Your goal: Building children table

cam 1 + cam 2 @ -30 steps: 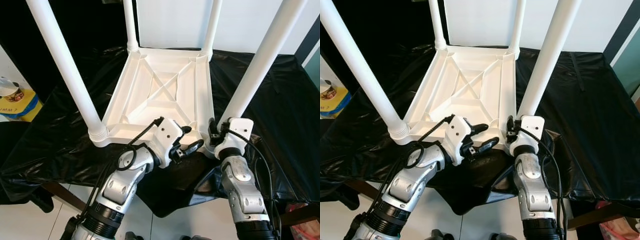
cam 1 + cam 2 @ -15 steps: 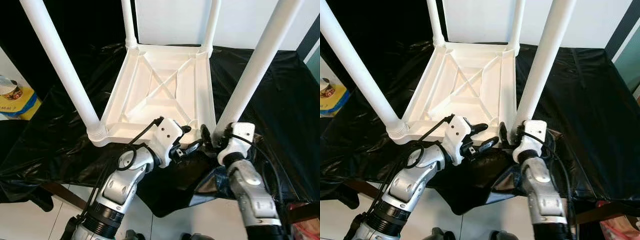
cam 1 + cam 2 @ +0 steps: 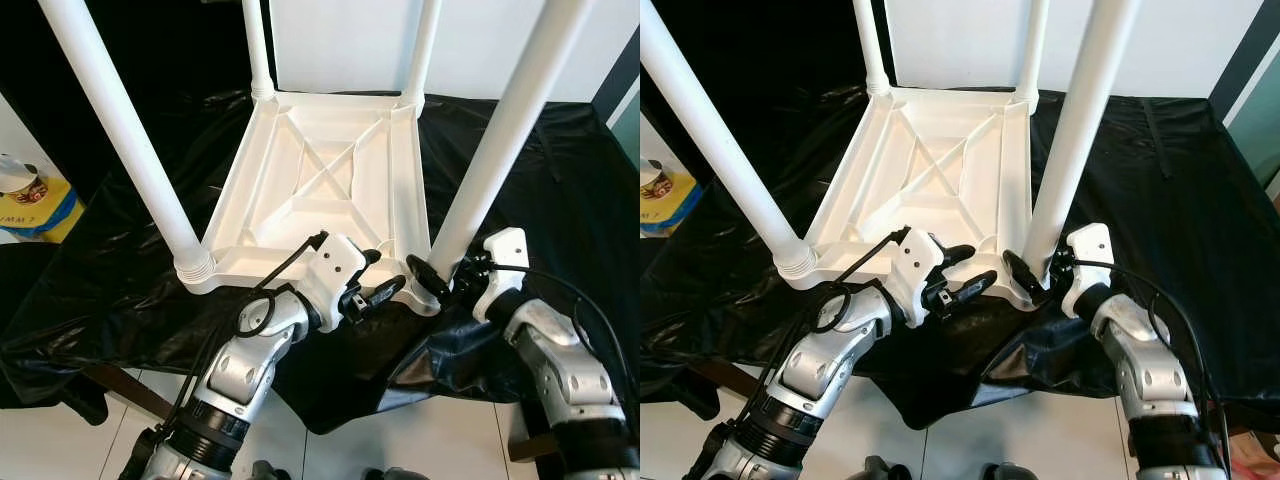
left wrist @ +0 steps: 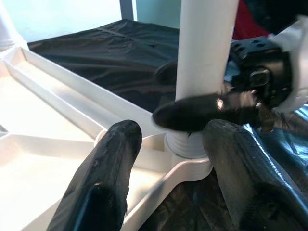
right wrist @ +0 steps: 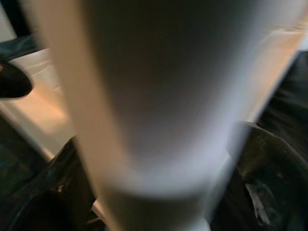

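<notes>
The white children's table (image 3: 320, 180) lies upside down on a black sheet, its legs pointing up. My right gripper (image 3: 437, 275) is shut on the base of the near right leg (image 3: 490, 150), with one black finger (image 4: 202, 110) lying across the front of the leg just above its socket. That leg (image 5: 159, 96) stands blurred between the fingers in the right wrist view. My left gripper (image 3: 385, 275) is open at the table's near edge, just left of that corner, holding nothing. Its two fingers (image 4: 110, 168) point at the corner socket.
The near left leg (image 3: 125, 140) and two far legs (image 3: 258, 45) stand upright around the work area. The black sheet (image 3: 560, 180) covers the supporting table and hangs over its near edge. A yellow and blue pack (image 3: 40, 205) lies at the far left.
My right arm has swung out to the right and its wrist has turned around the near right leg's base. The left gripper has stayed put.
</notes>
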{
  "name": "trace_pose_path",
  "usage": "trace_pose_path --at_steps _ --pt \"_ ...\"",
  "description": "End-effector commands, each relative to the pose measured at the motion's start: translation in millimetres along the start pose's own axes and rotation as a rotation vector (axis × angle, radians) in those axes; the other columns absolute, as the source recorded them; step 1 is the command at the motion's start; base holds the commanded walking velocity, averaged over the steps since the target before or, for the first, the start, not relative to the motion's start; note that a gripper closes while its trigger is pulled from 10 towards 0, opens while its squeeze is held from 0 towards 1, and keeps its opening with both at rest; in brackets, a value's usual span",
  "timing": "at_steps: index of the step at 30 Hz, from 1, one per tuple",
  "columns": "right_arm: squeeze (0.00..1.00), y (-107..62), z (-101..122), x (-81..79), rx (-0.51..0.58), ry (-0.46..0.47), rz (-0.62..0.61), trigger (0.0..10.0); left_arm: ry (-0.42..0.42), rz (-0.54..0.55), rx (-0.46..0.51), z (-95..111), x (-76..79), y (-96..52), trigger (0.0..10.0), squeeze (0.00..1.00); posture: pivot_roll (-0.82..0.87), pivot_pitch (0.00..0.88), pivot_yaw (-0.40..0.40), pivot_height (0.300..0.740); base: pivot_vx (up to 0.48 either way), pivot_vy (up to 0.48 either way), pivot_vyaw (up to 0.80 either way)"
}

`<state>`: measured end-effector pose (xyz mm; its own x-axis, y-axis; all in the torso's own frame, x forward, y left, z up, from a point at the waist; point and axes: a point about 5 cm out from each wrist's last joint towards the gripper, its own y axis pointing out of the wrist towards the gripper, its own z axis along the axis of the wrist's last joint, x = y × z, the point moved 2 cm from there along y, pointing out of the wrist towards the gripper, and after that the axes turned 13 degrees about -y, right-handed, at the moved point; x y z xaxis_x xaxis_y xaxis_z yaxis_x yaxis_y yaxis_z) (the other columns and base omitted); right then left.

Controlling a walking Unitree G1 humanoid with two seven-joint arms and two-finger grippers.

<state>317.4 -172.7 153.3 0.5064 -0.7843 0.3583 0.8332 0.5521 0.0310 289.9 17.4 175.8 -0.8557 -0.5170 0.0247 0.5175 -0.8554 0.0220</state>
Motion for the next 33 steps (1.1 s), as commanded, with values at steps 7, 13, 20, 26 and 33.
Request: trace_pose_path --at_steps 7,13,20,26,33 --pt "0.0 4.9 -16 -4.0 -0.045 0.022 0.05 0.0 0.001 -0.037 -0.008 -1 2.2 -2.4 10.0 0.0 -0.13 0.074 -0.016 0.74 0.0 0.0 0.0" --pt "0.0 4.2 -24 -6.0 -0.062 0.011 0.043 0.1 0.001 -0.03 -0.012 -3 2.1 -4.3 10.0 0.0 -0.13 0.079 -0.016 0.74 0.0 0.0 0.0" --pt "0.0 1.9 -27 -10.7 -0.086 0.091 -0.09 10.0 -0.018 -0.024 -0.012 -7 2.9 -6.3 10.0 0.0 -0.12 0.086 -0.017 0.74 0.0 0.0 0.0" --pt "0.0 -0.8 -27 -17.2 -0.098 0.147 -0.23 10.0 -0.015 -0.011 -0.01 -8 3.3 -8.2 10.0 0.0 -0.13 0.092 -0.016 0.74 0.0 0.0 0.0" --pt "0.0 -4.1 -31 -24.7 -0.195 0.249 -0.571 10.0 -0.037 0.004 -0.019 -11 1.7 -8.9 10.0 0.0 -0.13 0.093 -0.015 0.74 0.0 0.0 0.0"
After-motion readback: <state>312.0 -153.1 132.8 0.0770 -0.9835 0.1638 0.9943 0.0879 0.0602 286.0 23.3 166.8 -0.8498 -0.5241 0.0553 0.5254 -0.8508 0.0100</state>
